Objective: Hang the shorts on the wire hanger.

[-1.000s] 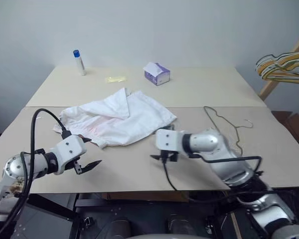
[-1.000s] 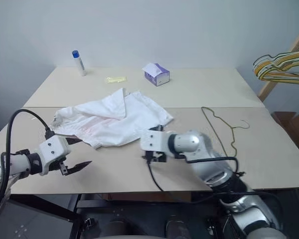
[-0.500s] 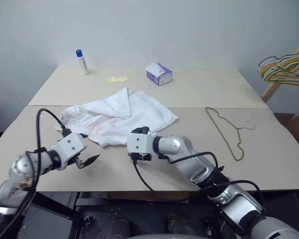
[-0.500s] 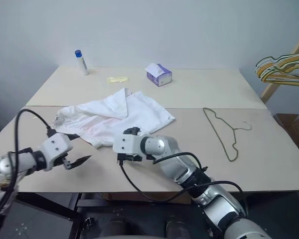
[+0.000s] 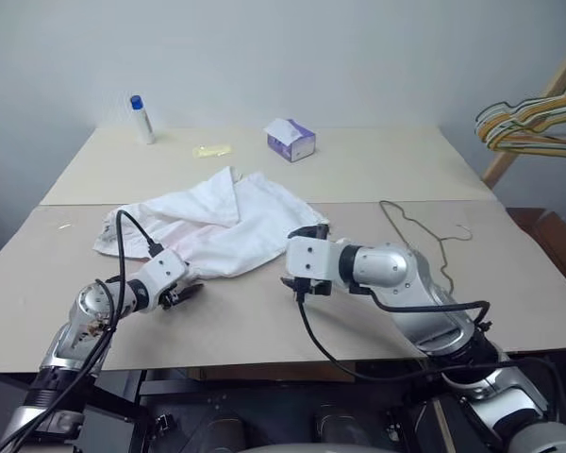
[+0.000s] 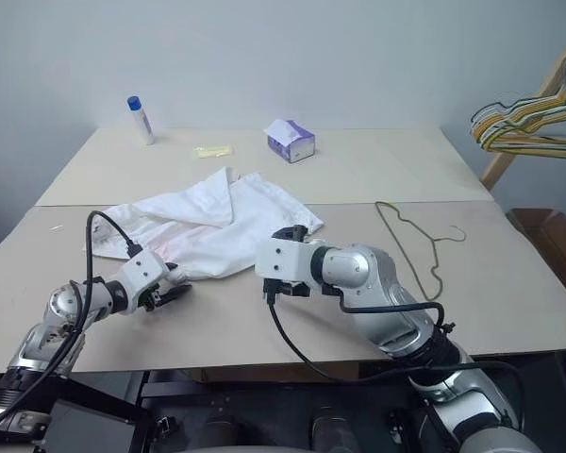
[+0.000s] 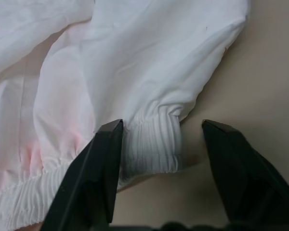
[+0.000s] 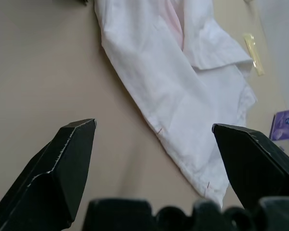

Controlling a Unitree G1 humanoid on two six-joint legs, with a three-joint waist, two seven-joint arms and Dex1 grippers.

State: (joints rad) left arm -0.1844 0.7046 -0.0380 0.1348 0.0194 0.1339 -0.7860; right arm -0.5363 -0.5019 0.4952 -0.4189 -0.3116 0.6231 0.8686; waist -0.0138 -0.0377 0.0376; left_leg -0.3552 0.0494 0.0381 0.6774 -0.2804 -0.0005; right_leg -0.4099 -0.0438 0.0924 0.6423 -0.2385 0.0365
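Shorts (image 5: 222, 225) lie crumpled across the middle of the beige table (image 5: 377, 165), soft white cloth with a faint pink patch and ribbed elastic hems. Since a second ago the left gripper (image 7: 159, 144) has dropped forward to the near hem, its jaws narrowing around the gathered cuff without yet pinching it; a grasp looks imminent. The right gripper (image 8: 154, 139) hovers wide open just beside the cloth's right edge. Thin, bare wire hanger (image 5: 424, 236) lies flat, well apart to the right.
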